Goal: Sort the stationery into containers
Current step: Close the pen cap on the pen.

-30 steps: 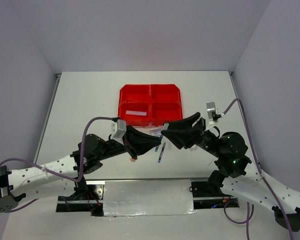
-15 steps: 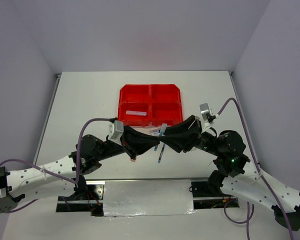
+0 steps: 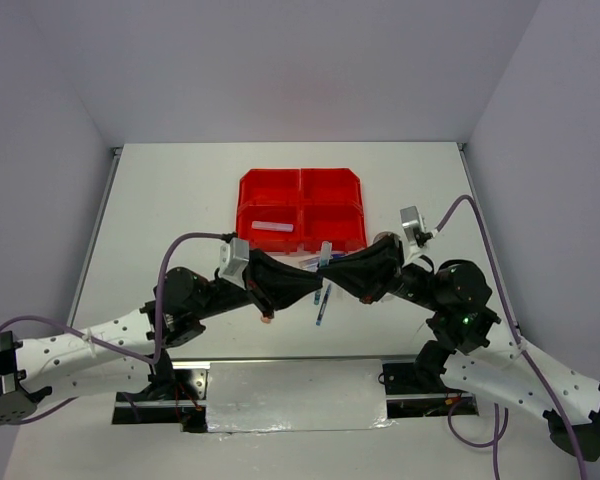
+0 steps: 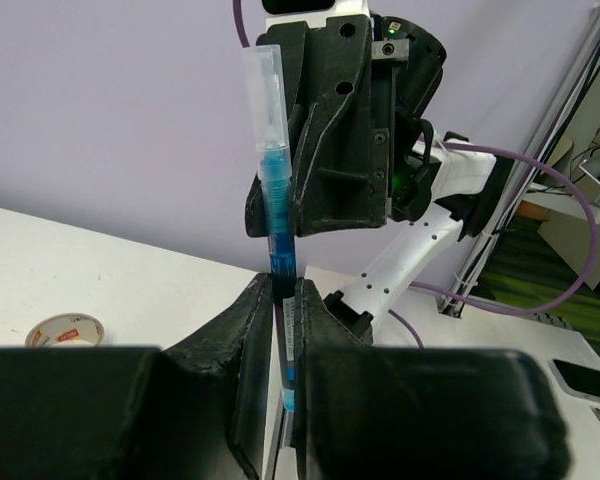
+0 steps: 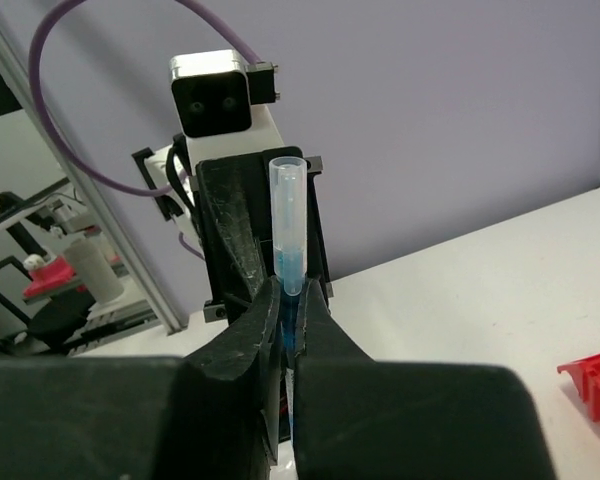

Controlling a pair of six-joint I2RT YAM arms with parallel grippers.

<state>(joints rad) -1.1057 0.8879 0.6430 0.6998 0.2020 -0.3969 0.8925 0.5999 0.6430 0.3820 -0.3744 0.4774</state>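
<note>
The left tool (image 4: 283, 300) and the right tool (image 5: 289, 300) were both clamped on one blue pen (image 4: 272, 170), held upright above the surface (image 3: 180, 200) at 6 o'clock of the red bins (image 3: 325, 190), apparently for a hand-over.

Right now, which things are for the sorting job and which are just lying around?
Job: held pen, pen on table, tape roll, red bins.
Just there: purple cable, silver plate.
</note>
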